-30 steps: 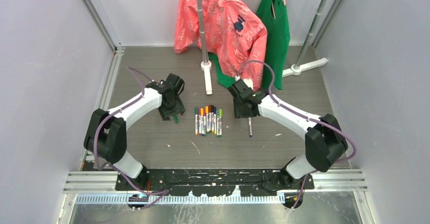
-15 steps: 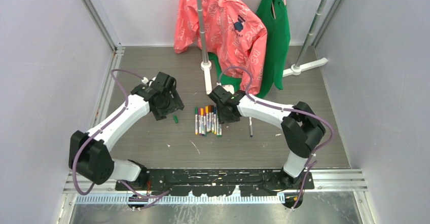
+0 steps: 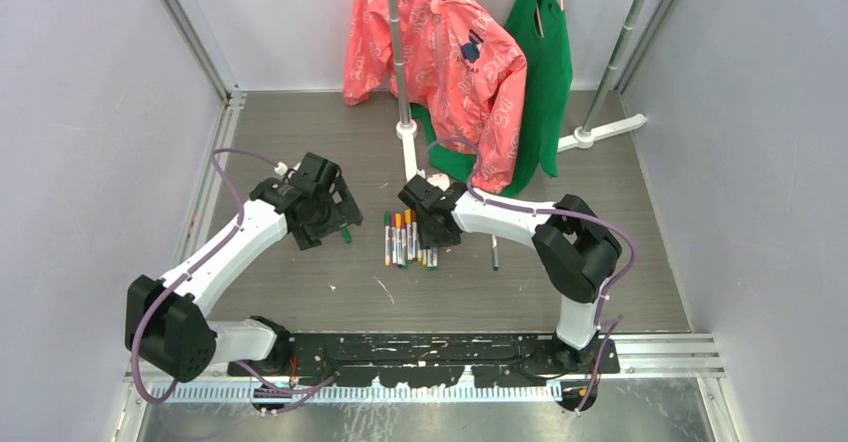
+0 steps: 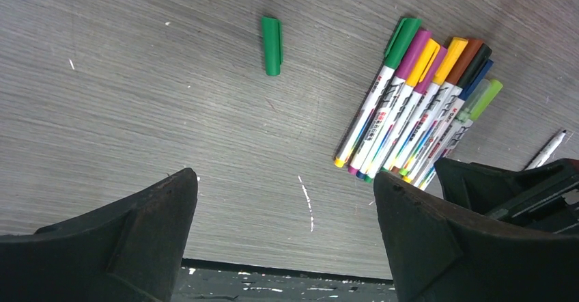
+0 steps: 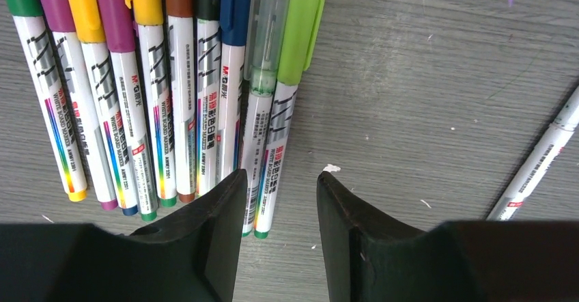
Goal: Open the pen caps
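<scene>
- On the bench (image 3: 300,272), ten capped whiteboard markers (image 5: 171,111) lie side by side.
- A loose green cap (image 4: 272,45) lies just left.
- Left jaws gape wide, empty.
- Right jaws, narrowly parted, hover above the row.

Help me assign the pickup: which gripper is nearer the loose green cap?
Left. The left gripper hovers right beside the green cap, while the right gripper sits over the far side of the pens, with the row between.
</scene>
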`<state>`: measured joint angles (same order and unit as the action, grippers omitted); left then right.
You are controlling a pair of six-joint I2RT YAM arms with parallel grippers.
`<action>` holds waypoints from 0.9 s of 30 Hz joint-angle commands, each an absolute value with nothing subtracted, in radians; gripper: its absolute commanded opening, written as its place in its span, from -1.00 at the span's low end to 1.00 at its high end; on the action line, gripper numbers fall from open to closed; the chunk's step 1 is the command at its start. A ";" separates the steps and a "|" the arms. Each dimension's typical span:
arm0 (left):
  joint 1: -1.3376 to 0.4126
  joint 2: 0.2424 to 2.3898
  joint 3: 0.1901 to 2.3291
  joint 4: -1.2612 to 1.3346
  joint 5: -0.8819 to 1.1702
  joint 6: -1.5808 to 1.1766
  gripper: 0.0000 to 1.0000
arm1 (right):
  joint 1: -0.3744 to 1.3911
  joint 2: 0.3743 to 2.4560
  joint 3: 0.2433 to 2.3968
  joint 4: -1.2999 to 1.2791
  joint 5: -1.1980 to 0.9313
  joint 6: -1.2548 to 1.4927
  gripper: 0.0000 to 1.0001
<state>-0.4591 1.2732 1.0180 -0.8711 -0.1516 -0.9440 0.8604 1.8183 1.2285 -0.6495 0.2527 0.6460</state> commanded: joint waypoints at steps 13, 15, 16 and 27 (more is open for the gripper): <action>-0.464 1.259 1.029 -0.874 -0.158 -0.919 0.91 | 0.865 1.781 1.238 -0.612 0.304 0.688 -0.04; -0.463 1.264 1.031 -0.873 -0.158 -0.918 0.89 | 0.865 1.781 1.231 -0.613 0.309 0.688 -0.04; -0.463 1.267 1.033 -0.872 -0.157 -0.919 0.88 | 0.865 1.780 1.227 -0.611 0.311 0.689 -0.04; -0.463 1.285 1.036 -0.859 -0.153 -0.913 0.78 | 0.864 1.776 1.200 -0.600 0.320 0.693 -0.04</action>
